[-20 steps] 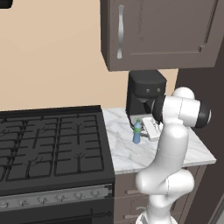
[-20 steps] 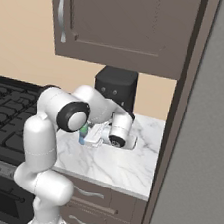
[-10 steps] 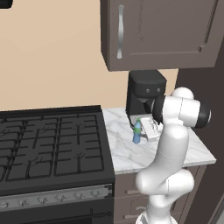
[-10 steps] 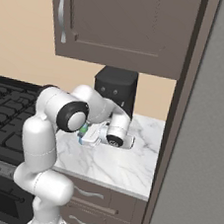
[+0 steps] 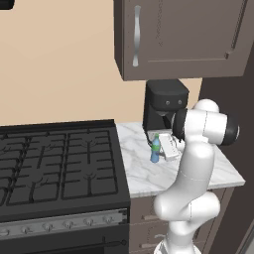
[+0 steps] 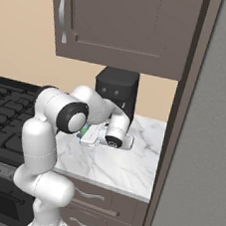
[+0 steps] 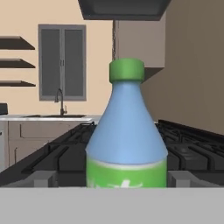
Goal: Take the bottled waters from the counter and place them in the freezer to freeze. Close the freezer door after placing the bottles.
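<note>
Blue bottle (image 7: 127, 135) upright on marble counter (image 5: 144, 173), between wide-open fingers (image 7: 43, 178), ungripped

Blue bottle (image 7: 127, 135) dead centre and close up, upright, green cap (image 7: 127, 70) on, green label band (image 7: 127, 173) low on its body. Black stove grates (image 7: 192, 146) run behind it on both sides. Far back: sink faucet (image 7: 59, 99), grey double-pane window (image 7: 62, 62), wall shelves (image 7: 15, 61).
</note>
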Robot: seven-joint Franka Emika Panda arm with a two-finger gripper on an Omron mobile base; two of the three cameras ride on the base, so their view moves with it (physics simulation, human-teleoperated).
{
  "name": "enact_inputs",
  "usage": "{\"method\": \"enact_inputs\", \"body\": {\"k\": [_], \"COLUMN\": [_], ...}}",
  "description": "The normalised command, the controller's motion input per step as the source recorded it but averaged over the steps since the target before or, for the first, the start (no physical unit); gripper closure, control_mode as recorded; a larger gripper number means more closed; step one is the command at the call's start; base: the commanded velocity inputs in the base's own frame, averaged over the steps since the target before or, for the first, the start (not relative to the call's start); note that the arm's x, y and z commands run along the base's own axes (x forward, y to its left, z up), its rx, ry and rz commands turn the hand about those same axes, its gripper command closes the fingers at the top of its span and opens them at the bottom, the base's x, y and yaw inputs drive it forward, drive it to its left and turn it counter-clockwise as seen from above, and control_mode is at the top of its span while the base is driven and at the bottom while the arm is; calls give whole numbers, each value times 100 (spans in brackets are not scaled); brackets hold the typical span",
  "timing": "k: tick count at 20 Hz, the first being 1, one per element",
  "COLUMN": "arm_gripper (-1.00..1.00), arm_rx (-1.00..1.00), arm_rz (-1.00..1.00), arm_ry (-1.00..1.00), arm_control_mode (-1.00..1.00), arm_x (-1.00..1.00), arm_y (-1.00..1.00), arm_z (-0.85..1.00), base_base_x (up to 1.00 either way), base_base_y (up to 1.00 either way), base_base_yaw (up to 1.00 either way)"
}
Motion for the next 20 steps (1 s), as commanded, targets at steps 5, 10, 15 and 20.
{"method": "enact_inputs", "body": {"k": [5, 10, 15, 20], "arm_gripper": [100, 100, 100, 100], "arm_rx": [0, 0, 0, 0], "arm_rz": [0, 0, 0, -1], "arm_ry": [0, 0, -8, -7], "arm_control_mode": [-100, -100, -100, -100], "arm_x": [0, -1, -37, -49], "arm_y": [0, 0, 0, 2], "arm_z": [0, 0, 44, 96], "base_base_x": [0, 0, 0, 0], "base_base_y": [0, 0, 0, 0], "base_base_yaw": [0, 0, 0, 0]}}
